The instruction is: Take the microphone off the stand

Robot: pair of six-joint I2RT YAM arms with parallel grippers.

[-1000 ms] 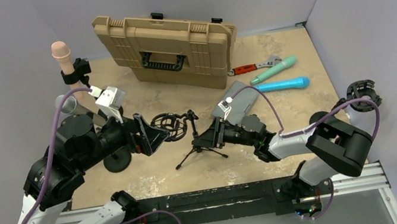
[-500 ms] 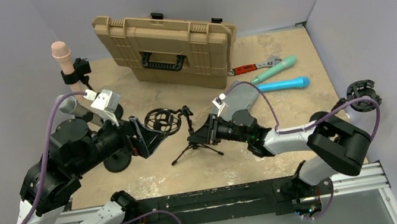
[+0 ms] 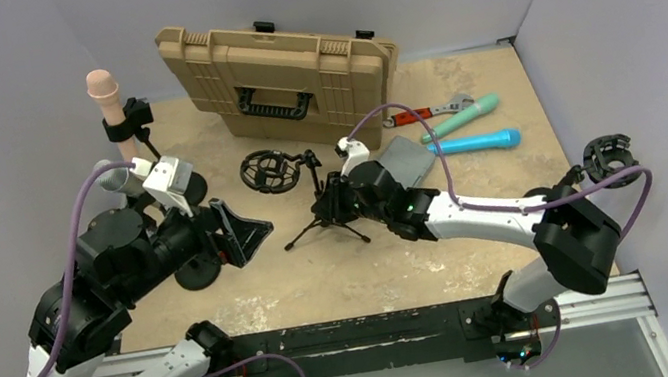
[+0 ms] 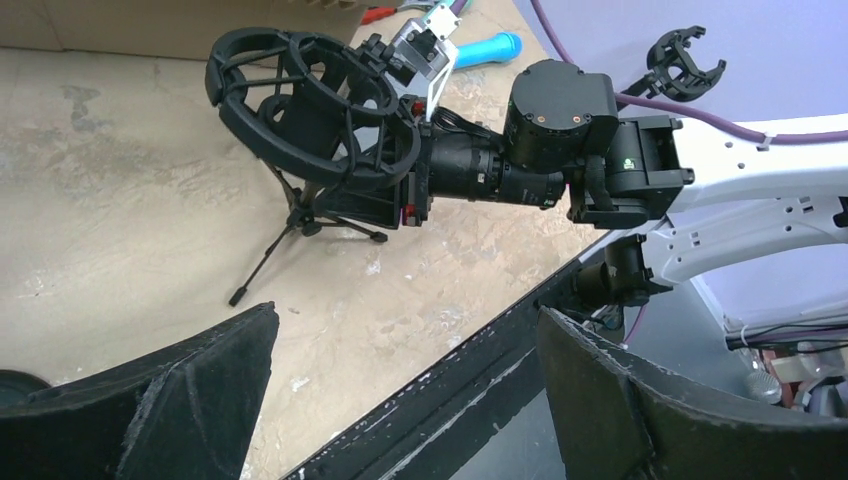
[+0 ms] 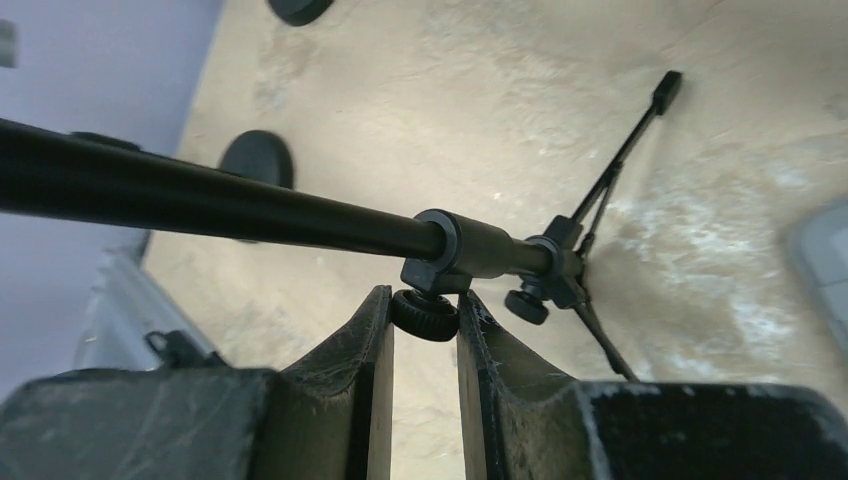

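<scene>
Your right pincer (image 5: pixel 423 296) pinches narrow on the knob (image 5: pixel 424 314) of the tripod stand (image 3: pixel 323 221), your left pincer (image 4: pixel 405 315) gapes empty, and the pink microphone (image 3: pixel 103 91), beyond and left of both, sits clipped in its tall stand (image 3: pixel 127 120), so nothing is removed yet.

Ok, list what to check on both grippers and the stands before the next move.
1. Right gripper shut on the tripod stand's knob: ok.
2. Left gripper open and empty: ok.
3. Left gripper clear of the shock mount: ok, apart.
4. Microphone in the shock mount: not ok, it looks empty.
5. Pink microphone out of its clip: not ok, clipped upright.
6. All tripod feet planted: cannot tell.
</scene>
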